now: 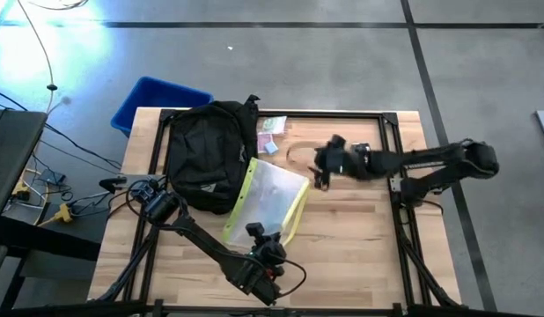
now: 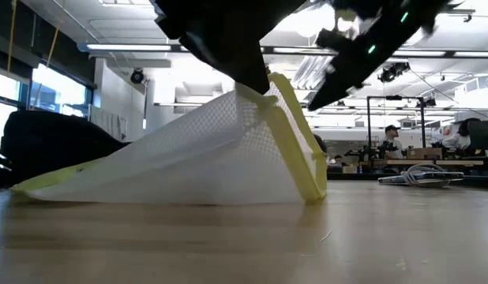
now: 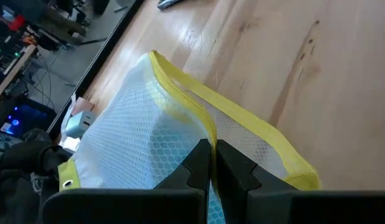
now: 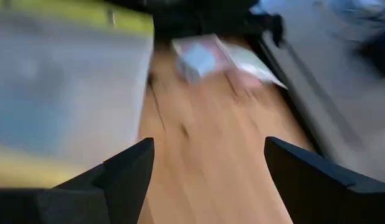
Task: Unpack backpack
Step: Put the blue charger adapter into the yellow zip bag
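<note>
The black backpack (image 1: 209,154) lies on the table's far left part. Beside it is a clear mesh pouch with a yellow edge (image 1: 268,195), its far end on the table next to the backpack and its near end raised. My left gripper (image 1: 257,231) is at the pouch's near end, shut on it. My right gripper (image 1: 321,179) hovers open to the right of the pouch, above bare wood, with nothing between its fingers (image 4: 127,171). My left gripper pinches the pouch's yellow edge between its two fingers, at the near end. The fingers come slanting down from the table's near side. The held end is lifted, and the pouch slopes down to its far end (image 2: 39,185) on the table.
A blue bin (image 1: 158,97) stands off the table's far left corner. Small packets (image 1: 272,128) lie at the far edge by the backpack, and a thin loop (image 1: 298,157) beside them. The near right part of the table (image 1: 360,255) is bare wood.
</note>
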`<state>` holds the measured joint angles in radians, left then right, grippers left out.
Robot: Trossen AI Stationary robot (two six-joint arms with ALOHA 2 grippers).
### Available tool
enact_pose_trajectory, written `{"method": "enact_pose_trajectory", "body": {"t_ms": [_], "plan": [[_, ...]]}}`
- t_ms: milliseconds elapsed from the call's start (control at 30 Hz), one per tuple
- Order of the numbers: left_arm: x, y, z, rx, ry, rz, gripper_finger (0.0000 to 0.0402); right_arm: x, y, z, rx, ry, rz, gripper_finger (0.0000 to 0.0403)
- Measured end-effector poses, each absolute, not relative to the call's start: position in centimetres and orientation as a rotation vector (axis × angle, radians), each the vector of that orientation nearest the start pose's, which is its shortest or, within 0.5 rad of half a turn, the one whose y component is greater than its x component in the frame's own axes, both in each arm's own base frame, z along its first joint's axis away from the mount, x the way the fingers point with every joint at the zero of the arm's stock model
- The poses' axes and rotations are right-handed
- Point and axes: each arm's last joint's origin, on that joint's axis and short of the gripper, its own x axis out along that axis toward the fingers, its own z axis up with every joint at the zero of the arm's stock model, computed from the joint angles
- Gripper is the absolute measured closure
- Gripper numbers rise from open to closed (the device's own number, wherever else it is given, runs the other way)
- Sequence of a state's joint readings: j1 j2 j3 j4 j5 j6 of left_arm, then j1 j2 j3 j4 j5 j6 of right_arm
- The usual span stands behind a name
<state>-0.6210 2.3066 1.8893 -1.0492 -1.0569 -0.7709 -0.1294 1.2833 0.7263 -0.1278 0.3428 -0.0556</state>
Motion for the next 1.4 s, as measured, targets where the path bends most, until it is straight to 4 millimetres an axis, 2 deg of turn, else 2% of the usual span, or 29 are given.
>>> {"method": "enact_pose_trajectory", "body": {"t_ms": [100,200,300,400,533,667,900,1033,1400], "plan": [[38.3,-24.5,17.3,0.449,0.764,0.642,0.0402,26.1,-8.5,20.2,0.003,0.536,-0.366,0.0114],[38.3,-24.5,17.3,0.472,0.772,0.632,0.0402,27.2,-11.8,18.7,0.063,0.518,-0.391,0.0115],[38.3,-24.5,17.3,0.463,0.769,0.637,0.0402,29.6,-13.9,17.2,0.096,0.563,-0.412,0.0115],[38.3,-24.5,17.3,0.45,0.772,0.635,0.0402,32.1,-15.1,15.6,0.123,0.636,-0.397,0.0115],[38.4,-24.4,17.3,0.422,0.766,0.645,0.0402,34.8,-15.9,14.5,0.148,0.675,-0.345,0.0115],[38.5,-24.2,17.3,0.398,0.76,0.657,0.0402,37.0,-15.7,14.3,0.192,0.646,-0.291,0.0115],[39.0,-23.5,17.2,0.366,0.755,0.684,0.0402,39.7,-14.9,13.8,0.063,0.663,-0.386,0.0115],[39.1,-23.3,17.3,0.34,0.747,0.697,0.0402,40.3,-14.9,13.7,0.071,0.67,-0.399,0.0115],[39.2,-23.2,17.2,0.333,0.743,0.701,0.0402,40.1,-15.7,13.3,0.114,0.696,-0.4,0.0115]]}}
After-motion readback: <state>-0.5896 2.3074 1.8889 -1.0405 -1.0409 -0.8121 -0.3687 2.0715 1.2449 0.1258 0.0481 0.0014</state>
